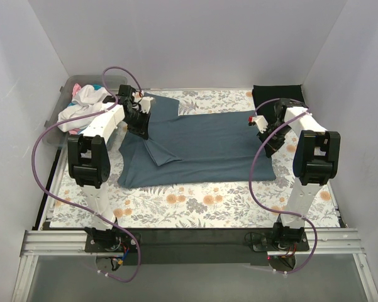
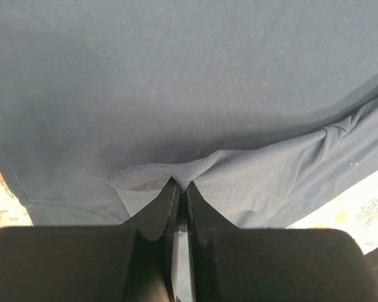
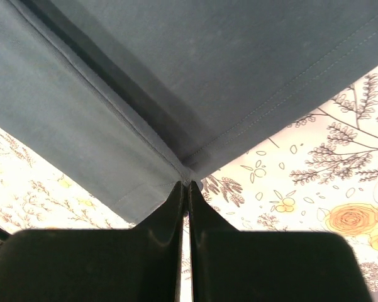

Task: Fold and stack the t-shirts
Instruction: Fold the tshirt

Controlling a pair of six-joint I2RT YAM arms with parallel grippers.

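The desk, under its floral cloth (image 1: 195,202), carries the big blue-grey t-shirt (image 1: 207,141), which lies spread flat between your two tools with one flap already turned over just beside the left tool (image 1: 139,123). Beyond that tool sits the clear bin (image 1: 58,119) of loose shirts, and a black t-shirt (image 1: 273,93) lies beyond the right tool (image 1: 264,131). Both tools are pressed together on cloth. The left one pinches a small raised ridge of the blue-grey t-shirt, and the right one pinches its hem partway along. The step in hand looks like a fold across the shirt, so lift both ends together and level, keep the cloth lightly taut between the tools, and lay the edge down square before you let go. If one side leads, the fold will likely skew. The overhead view gives you the whole outline and the turned flap, but it hides the tips. Only the wrist views show the bites. The left bite is thin, barely a pucker, and may slip. The right one sits on the stitched hem, with bare floral cloth just past it.
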